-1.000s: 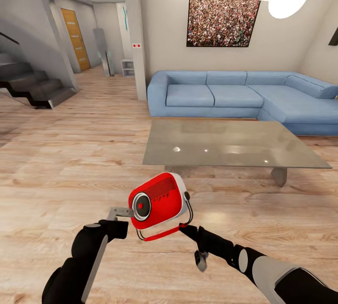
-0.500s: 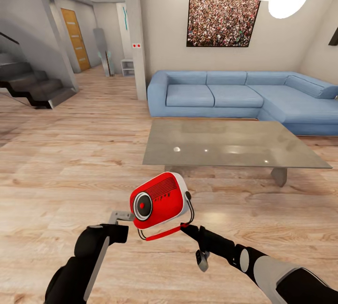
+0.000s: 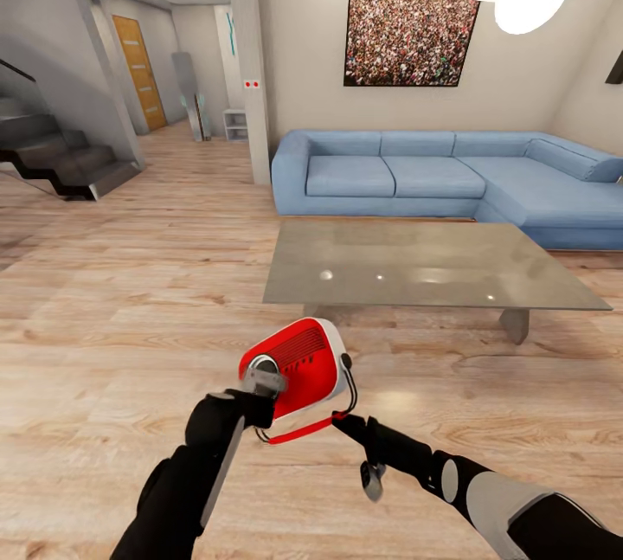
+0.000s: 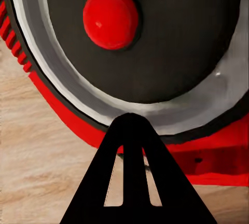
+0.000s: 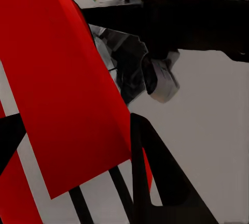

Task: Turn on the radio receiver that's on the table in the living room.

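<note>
We hold the radio (image 3: 298, 370) aloft by its strap, pinched in our right end effector (image 3: 343, 424), short of the surface (image 3: 415, 270), so its dial (image 4: 140, 37) faces our left end effector (image 3: 262, 381); whether that one is spread, we cannot tell.

Your radio (image 3: 298, 365) hangs above the floor (image 3: 104, 309), before the table (image 3: 415, 270); the sofa (image 3: 433, 175) sits behind it.
</note>
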